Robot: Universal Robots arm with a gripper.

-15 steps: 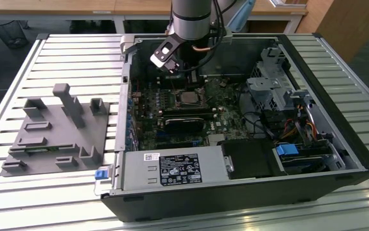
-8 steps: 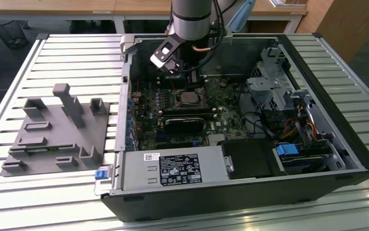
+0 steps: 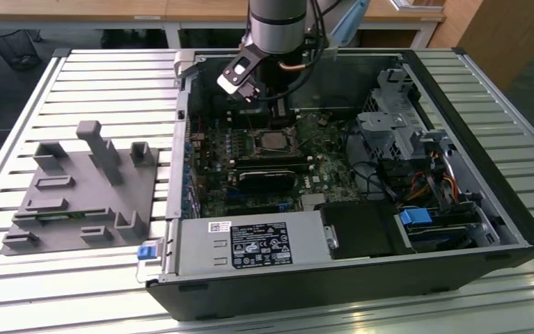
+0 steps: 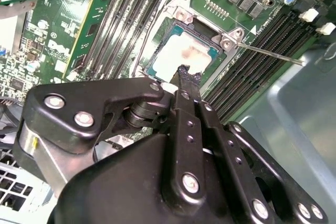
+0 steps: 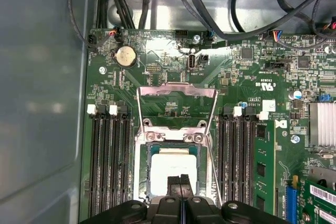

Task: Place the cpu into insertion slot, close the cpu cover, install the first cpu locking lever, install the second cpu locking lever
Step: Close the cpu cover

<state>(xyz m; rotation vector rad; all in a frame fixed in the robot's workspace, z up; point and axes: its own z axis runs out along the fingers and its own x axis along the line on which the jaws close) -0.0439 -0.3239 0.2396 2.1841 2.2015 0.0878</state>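
Note:
The cpu (image 5: 173,167), a pale silvery square, lies flat in the insertion slot (image 5: 140,174) on the green board; in the second wrist view the cpu (image 4: 178,56) fills the insertion slot (image 4: 157,43). The cpu cover (image 5: 177,92) stands flipped open behind the socket, its cut-out middle showing the board. A thin locking lever (image 4: 268,53) sticks out unlatched beside the socket. My gripper (image 5: 180,180) is shut with nothing between its fingers, the tips just over the cpu's near edge. In the exterior view the gripper (image 3: 283,124) hangs inside the case above the socket (image 3: 271,141).
Long black memory slots (image 5: 107,166) flank the socket on both sides. Cables (image 5: 210,3) run along the case wall behind the board. A black heatsink block (image 3: 267,179), a power supply (image 3: 248,243) and a drive cage (image 3: 397,132) crowd the case. A grey parts fixture (image 3: 81,188) sits outside.

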